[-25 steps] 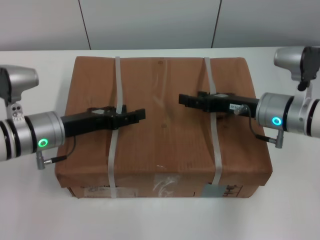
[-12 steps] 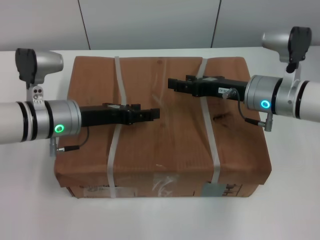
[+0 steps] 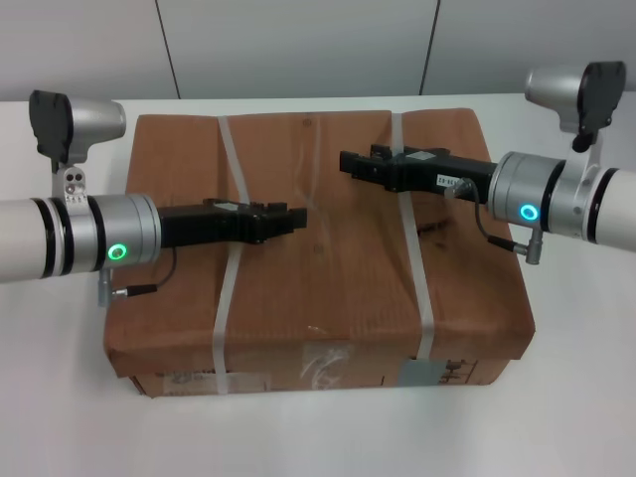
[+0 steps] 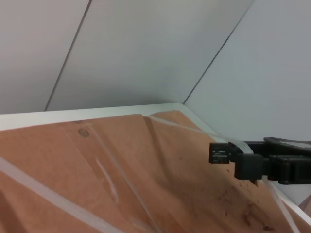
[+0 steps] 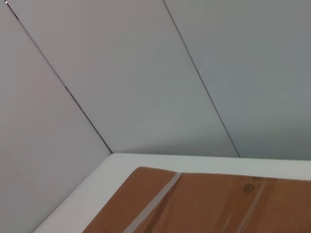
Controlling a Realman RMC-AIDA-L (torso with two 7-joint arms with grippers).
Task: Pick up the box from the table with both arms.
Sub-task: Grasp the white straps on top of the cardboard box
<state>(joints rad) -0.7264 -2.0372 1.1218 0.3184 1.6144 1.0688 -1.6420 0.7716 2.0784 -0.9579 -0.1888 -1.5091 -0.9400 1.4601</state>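
Note:
The large brown cardboard box (image 3: 328, 288) lies on the white table (image 3: 60, 407), bound by a left strap (image 3: 227, 298) and a right strap (image 3: 417, 278). My left gripper (image 3: 298, 217) reaches in from the left and lies low across the left strap, fingers apart. My right gripper (image 3: 346, 161) reaches in from the right across the right strap, fingers apart. In the left wrist view the right gripper (image 4: 218, 153) sits just above the box top (image 4: 97, 170), with the strap rising to meet it. The right wrist view shows a box corner (image 5: 204, 204).
A grey panelled wall (image 3: 298, 45) stands behind the table's far edge. White tabletop shows on both sides of the box and in front of it. My arm segments with green (left) and blue (right) ring lights (image 3: 117, 252) (image 3: 528, 212) hang over the box's left and right edges.
Both grippers reached further inward over the box top. In the last half second the box shifted slightly left and looks a little nearer; the straps bend toward the grippers.

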